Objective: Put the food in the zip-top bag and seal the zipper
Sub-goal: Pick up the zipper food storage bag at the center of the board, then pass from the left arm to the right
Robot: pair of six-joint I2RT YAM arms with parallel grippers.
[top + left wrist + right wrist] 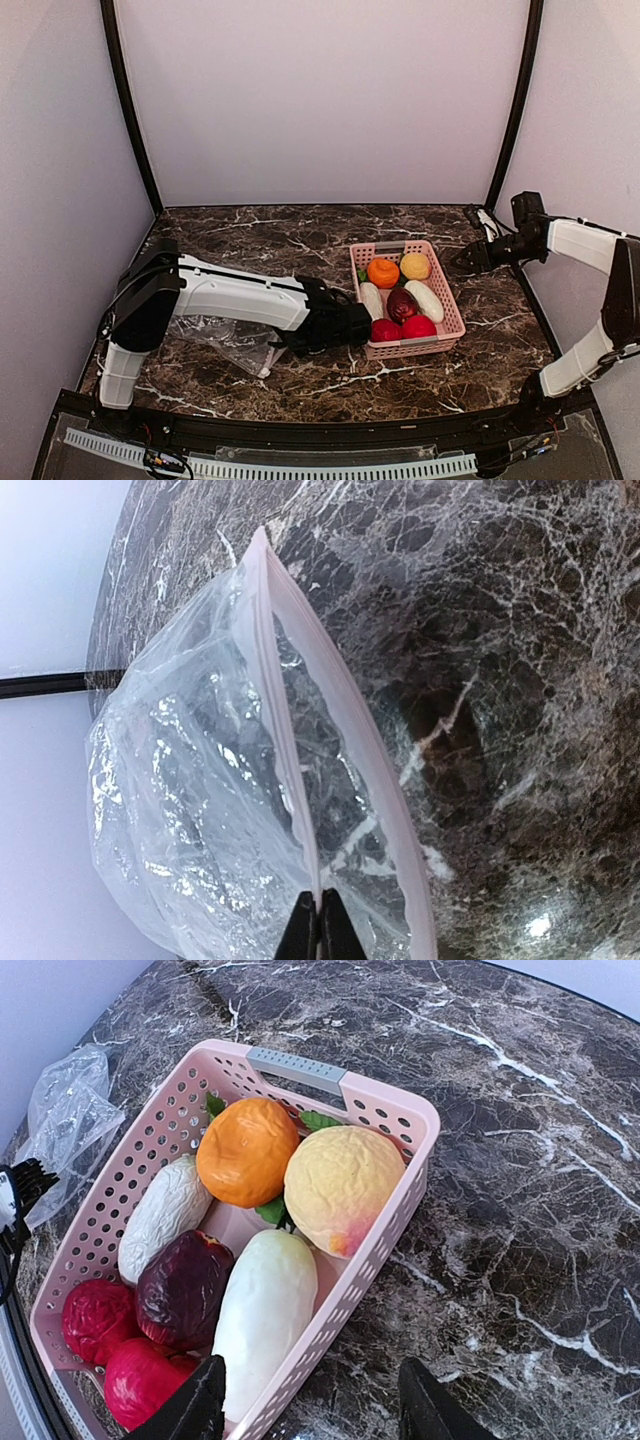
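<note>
A dark marbled worktop [250, 232] is walled by pale panels at the left, back and right. Two white robot arms reach in from the near edge.

The pink mesh basket [392, 246] sits right of centre, its long axis running front to back with a slight tilt. All the food [400, 297] lies inside it: an orange ball [245, 1150], a yellow ball [340, 1190], two white oblong pieces [262, 1315], a maroon fruit [185, 1285], red fruits [95, 1315] and green leaves.

The zip-top bag [235, 342] lies crumpled under the left forearm, near the basket's left side, and is empty. Its zipper [372, 780] runs as two pale strips away from the left hand [318, 930], which is pinched tight on the nearer strip. The strips stand parted, so the mouth gapes.

The right hand [315, 1405] hovers at the basket's far right corner, fingers set partly apart and holding nothing. It is the nearer hand to the food, which lies ahead and to its left.

Any piece would likely have to cross over the basket's left wall to reach the bag's mouth. Bare worktop lies behind and in front of the basket.
</note>
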